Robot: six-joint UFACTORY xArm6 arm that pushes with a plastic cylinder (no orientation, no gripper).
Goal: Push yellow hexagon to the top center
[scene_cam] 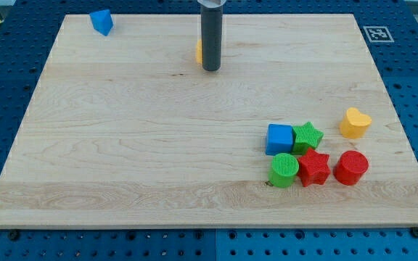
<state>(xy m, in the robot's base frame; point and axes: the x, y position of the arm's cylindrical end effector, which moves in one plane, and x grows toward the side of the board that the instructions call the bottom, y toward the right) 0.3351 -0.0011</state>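
Yellow hexagon [199,51] sits near the table's [122,145] top centre, mostly hidden behind my tip [210,69] (touching, apparently); no fingers fitted, so none released or clenched; task judged nearly complete.

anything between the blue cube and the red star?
Yes: the green star sits between the blue cube and red star, touching both, in the camera view.

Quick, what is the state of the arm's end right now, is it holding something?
No jaws: only a rod. My tip is at the view's top centre, against the near side of the yellow block, which it mostly hides. It holds nothing.
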